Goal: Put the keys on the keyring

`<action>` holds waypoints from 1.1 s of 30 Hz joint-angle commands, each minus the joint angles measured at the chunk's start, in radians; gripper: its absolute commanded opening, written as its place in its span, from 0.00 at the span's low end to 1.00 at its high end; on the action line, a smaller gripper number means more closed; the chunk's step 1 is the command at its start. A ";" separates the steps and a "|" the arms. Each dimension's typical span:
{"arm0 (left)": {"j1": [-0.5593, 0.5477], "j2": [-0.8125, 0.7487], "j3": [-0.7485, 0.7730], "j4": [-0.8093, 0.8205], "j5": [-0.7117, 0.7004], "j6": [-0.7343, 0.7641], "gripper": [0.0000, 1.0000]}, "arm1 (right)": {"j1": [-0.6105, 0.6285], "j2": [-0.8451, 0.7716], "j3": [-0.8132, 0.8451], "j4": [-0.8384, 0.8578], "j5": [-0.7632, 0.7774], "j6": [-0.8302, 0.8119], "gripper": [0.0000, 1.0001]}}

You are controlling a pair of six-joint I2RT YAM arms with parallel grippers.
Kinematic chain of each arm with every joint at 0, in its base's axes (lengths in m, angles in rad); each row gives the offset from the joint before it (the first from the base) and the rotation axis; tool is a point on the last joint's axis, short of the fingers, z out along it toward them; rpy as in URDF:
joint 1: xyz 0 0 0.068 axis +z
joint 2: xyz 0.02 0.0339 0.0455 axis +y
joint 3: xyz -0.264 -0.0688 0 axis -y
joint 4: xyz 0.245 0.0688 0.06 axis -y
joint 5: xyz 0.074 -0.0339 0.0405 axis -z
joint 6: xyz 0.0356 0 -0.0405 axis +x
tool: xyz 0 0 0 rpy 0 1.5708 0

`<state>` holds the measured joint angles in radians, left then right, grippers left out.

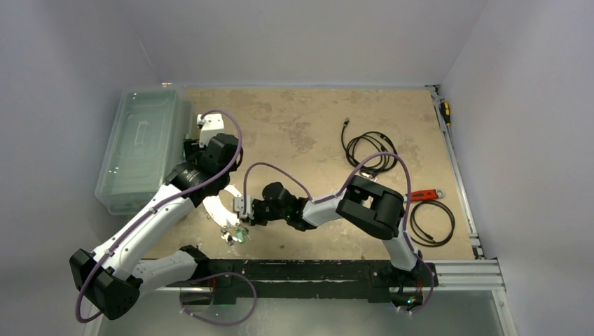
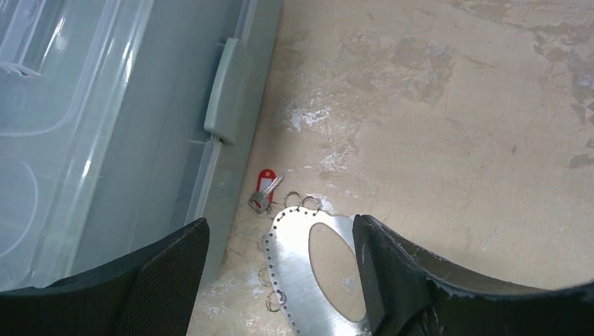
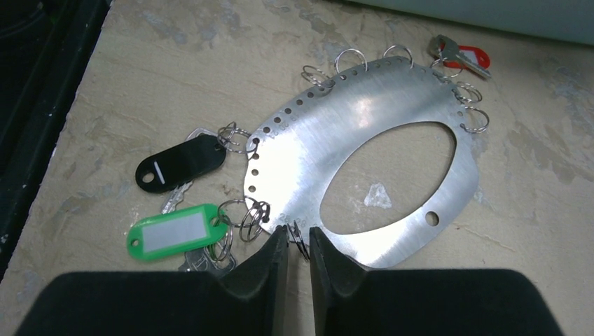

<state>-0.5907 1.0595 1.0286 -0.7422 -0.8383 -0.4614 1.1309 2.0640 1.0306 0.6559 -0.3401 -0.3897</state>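
**A:** Tan, scuffed table (image 1: 308,119), bin (image 1: 140,140) at far left. Where does the keyring (image 3: 315,147) lie?

**B:** Flat on the table just right of the bin. Its long axis runs from near to far-left.

**A:** And the keys?

**B:** Green key (image 3: 178,231) and black key (image 3: 181,162) are at its near rim, and the red key (image 3: 459,54) is at the far end by the bin. Their loops are already through the holes.

**A:** Grippers?

**B:** The right gripper (image 3: 299,245) is at the right rim, fingers almost together, with a small split ring (image 3: 298,236) nipped between them. The left gripper (image 2: 280,280) hangs over the far end, fingers spread wide and holding nothing.

**A:** Which arm is nearer the green key?

**B:** The right. The green key lies just to its near side, close by. I judge the next move turns on that short sideways offset.
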 commanded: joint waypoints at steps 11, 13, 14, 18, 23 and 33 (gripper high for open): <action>-0.006 -0.027 0.038 0.007 -0.015 -0.011 0.73 | -0.014 0.022 0.057 -0.024 -0.038 -0.014 0.17; -0.006 -0.027 0.038 0.006 -0.015 -0.011 0.73 | -0.014 0.026 0.060 -0.025 -0.031 -0.018 0.18; -0.006 -0.027 0.038 0.007 -0.016 -0.011 0.73 | -0.014 0.027 0.061 -0.024 -0.032 -0.019 0.18; -0.006 -0.029 0.037 0.006 -0.016 -0.011 0.73 | -0.016 0.027 0.069 -0.042 -0.051 -0.026 0.00; -0.008 -0.026 0.037 0.006 -0.017 -0.010 0.73 | -0.017 0.015 0.059 -0.031 -0.051 -0.014 0.00; -0.007 -0.023 0.035 0.012 0.004 -0.006 0.73 | -0.029 -0.137 -0.207 0.426 0.054 0.160 0.00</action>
<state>-0.5915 1.0523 1.0286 -0.7422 -0.8375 -0.4614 1.1107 2.0163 0.8948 0.7948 -0.3466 -0.3248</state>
